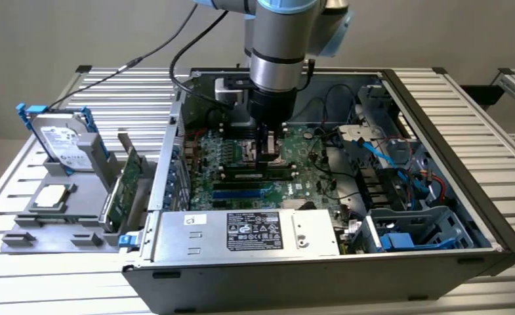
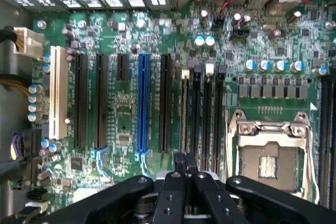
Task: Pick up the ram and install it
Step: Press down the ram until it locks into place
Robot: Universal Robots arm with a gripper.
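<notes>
- Exterior view: the arm is seen reaching down into the open computer case, which stands on the slatted desk. The pincer is lowered at frame centre over the motherboard, directly above the memory slots. The ram appears seated flat in one of those slots, though this cannot be confirmed.
- Wrist view: the pincer is pressed together at lower centre, nothing pinched, its tips beside the ram, seen edge-on among the memory slots, left of the empty CPU socket.
- Risk, as judged: if one end is left unlatched, uneven downward pressure could tilt the stick or strain the slot.
</notes>
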